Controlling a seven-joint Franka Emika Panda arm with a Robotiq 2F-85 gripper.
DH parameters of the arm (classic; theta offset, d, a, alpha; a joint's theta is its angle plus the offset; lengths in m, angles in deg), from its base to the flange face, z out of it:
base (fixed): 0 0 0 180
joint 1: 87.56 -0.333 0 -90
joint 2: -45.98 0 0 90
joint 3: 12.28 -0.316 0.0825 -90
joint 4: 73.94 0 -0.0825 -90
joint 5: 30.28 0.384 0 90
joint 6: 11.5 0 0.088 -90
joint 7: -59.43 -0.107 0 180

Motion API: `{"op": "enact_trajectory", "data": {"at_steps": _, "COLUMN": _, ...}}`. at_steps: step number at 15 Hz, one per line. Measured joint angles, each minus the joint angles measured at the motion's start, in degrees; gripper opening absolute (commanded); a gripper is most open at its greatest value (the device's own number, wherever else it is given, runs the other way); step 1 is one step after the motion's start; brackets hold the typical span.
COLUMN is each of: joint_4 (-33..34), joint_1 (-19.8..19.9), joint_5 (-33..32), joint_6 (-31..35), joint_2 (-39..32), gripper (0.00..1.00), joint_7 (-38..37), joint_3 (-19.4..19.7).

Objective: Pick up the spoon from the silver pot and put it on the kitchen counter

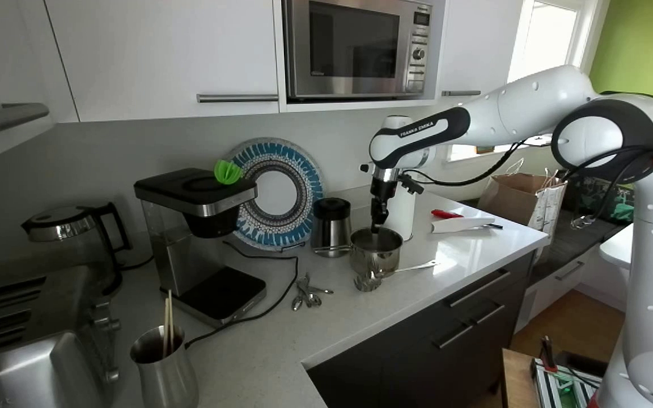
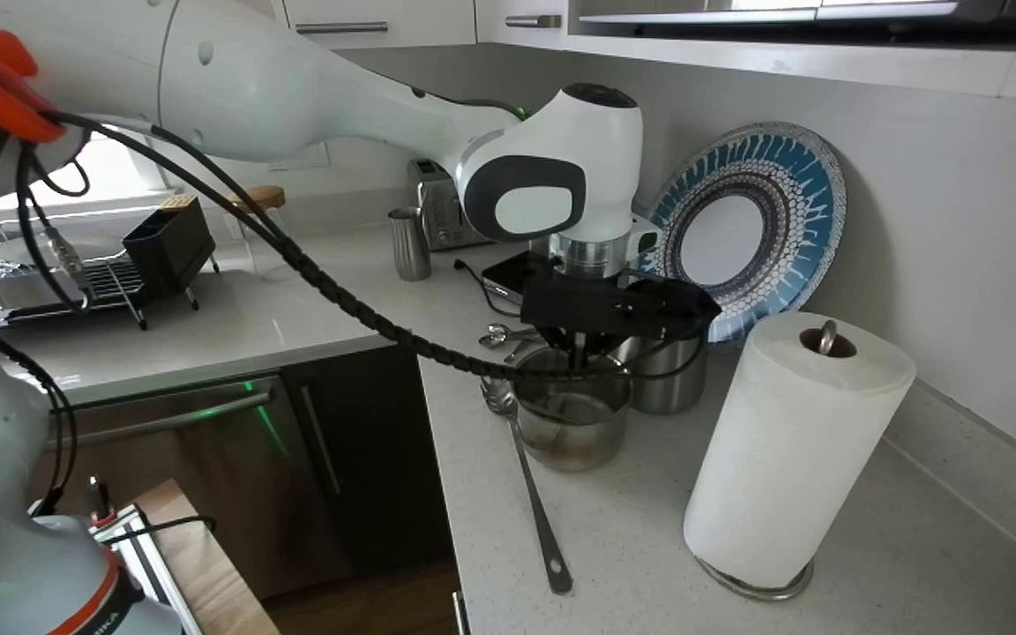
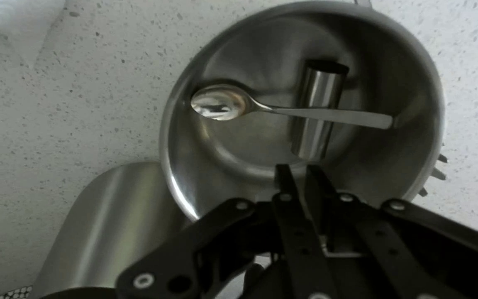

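Note:
The silver pot (image 1: 374,260) stands on the kitchen counter (image 1: 264,340); pot (image 2: 571,441) and counter (image 2: 649,547) show in both exterior views. In the wrist view the spoon (image 3: 292,111) lies inside the pot (image 3: 168,133). Its bowl is by the left wall and its handle crosses over a short steel tube (image 3: 324,87). I cannot make out the spoon in the exterior views. My gripper (image 3: 298,169) points down over the pot's mouth, fingers slightly apart with nothing between them. In the wrist view the tips are below the spoon, apart from it. The gripper shows in both exterior views (image 1: 378,224) (image 2: 578,357).
A steel canister with a dark lid (image 1: 331,232) stands close beside the pot. A long metal serving utensil (image 2: 539,507) lies on the pot's other side. A paper towel roll (image 2: 795,450), small metal measuring spoons (image 1: 306,294) and a coffee machine (image 1: 196,198) are nearby.

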Motion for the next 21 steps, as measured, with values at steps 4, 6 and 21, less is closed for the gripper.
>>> {"op": "enact_trajectory", "data": {"at_steps": 4, "joint_4": -1.1, "joint_1": -0.4, "joint_5": 2.7, "joint_6": -0.5, "joint_2": -1.0, "gripper": 0.53, "joint_7": 0.0, "joint_3": -0.1}}
{"op": "enact_trajectory", "data": {"at_steps": 6, "joint_4": -1.2, "joint_1": -0.5, "joint_5": 2.8, "joint_6": -1.4, "joint_2": -1.7, "gripper": 0.69, "joint_7": 0.0, "joint_3": -0.1}}
{"op": "enact_trajectory", "data": {"at_steps": 21, "joint_4": 11.2, "joint_1": 3.6, "joint_5": 4.2, "joint_6": -9.5, "joint_2": -12.6, "gripper": 1.0, "joint_7": 4.7, "joint_3": 0.8}}
